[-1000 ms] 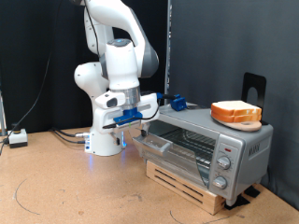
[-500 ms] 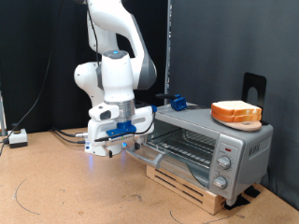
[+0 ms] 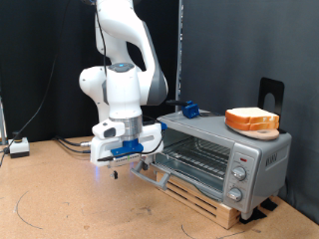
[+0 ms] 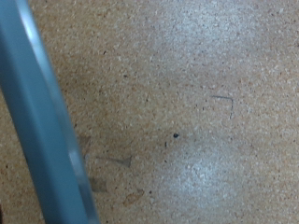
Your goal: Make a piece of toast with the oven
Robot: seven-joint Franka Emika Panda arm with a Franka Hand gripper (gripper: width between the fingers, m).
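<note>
The silver oven (image 3: 244, 154) stands on a wooden pallet at the exterior view's right. Its glass door (image 3: 159, 175) hangs open and down, and the wire rack (image 3: 199, 152) shows inside. Two alike slices of toast bread (image 3: 251, 120) lie stacked on the oven's top. My gripper (image 3: 134, 162) is low by the front edge of the open door, at its handle. The wrist view shows only the grey bar handle (image 4: 47, 121) close up over the brown board floor, with no fingers in view.
A blue object (image 3: 187, 108) sits on the oven's back left corner. A black bracket (image 3: 269, 92) stands behind the bread. The wooden pallet (image 3: 204, 197) lifts the oven. A white box with cables (image 3: 18, 146) lies at the far left.
The gripper has moved down and to the exterior view's left. The oven door has swung from partly open to nearly flat open with it.
</note>
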